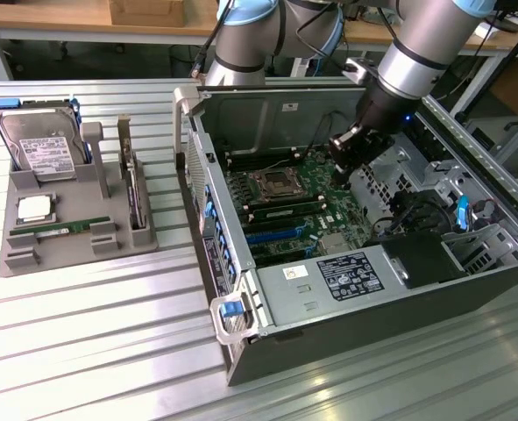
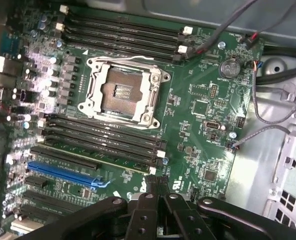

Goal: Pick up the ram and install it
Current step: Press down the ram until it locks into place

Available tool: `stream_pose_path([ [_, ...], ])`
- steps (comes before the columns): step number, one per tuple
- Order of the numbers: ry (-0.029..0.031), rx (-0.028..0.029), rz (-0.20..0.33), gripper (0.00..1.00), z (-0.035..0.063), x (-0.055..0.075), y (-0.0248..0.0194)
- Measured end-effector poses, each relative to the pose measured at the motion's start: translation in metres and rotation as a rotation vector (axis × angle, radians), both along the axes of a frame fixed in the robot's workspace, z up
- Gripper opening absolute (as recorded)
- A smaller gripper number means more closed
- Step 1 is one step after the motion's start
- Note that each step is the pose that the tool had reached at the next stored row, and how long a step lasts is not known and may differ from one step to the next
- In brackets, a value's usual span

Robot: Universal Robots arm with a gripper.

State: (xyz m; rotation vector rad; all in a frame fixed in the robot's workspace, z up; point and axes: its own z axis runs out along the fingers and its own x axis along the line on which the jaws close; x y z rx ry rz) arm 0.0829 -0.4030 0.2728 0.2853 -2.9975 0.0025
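A ram stick [image 1: 61,230], thin and green with a white label, lies flat in the grey holder tray [image 1: 17,254] on the exterior view's left. Inside the open computer case [image 1: 329,289] lies the motherboard [image 1: 276,197]. A second green stick [image 1: 285,213] stands in a memory slot beside the CPU socket [image 2: 123,90]. In the wrist view it shows as a pale green edge [image 2: 117,161] in the slot row. My gripper [image 1: 342,167] hangs above the motherboard's side nearest the drive cage, well away from the tray. Its black fingers meet at the gripper [image 2: 158,186], shut, with nothing between them.
The tray also holds a hard drive [image 1: 39,145], a CPU [image 1: 35,209] and an upright card [image 1: 134,189]. Cables [image 2: 268,95] run over the board's edge near the metal drive cage [image 1: 377,189]. A silver-grey power supply box [image 1: 351,276] fills the case's near side.
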Motion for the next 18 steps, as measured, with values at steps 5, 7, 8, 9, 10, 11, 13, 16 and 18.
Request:
stream_pose_path([
  [5,0.0,-0.0084,-0.097,0.11,-0.0009,0.0,0.0001],
  [7,0.0,-0.0135,-0.162,0.11,-0.0014,0.0,0.0],
  [8,0.0,-0.0147,-0.177,0.11,-0.0015,0.0,0.0],
  [9,0.0001,-0.0154,-0.188,0.11,-0.0016,0.0,0.0],
  [10,0.0,-0.0173,-0.211,0.11,-0.0018,0.0,0.0],
  [11,0.0001,-0.0188,-0.233,0.11,-0.0019,0.0,0.0],
  [13,0.0003,-0.0214,-0.284,0.11,-0.0022,0.0,0.0],
  [16,0.0003,-0.0214,-0.284,0.11,-0.0022,0.0,0.0],
  [18,0.0003,-0.0214,-0.284,0.11,-0.0022,0.0,0.0],
])
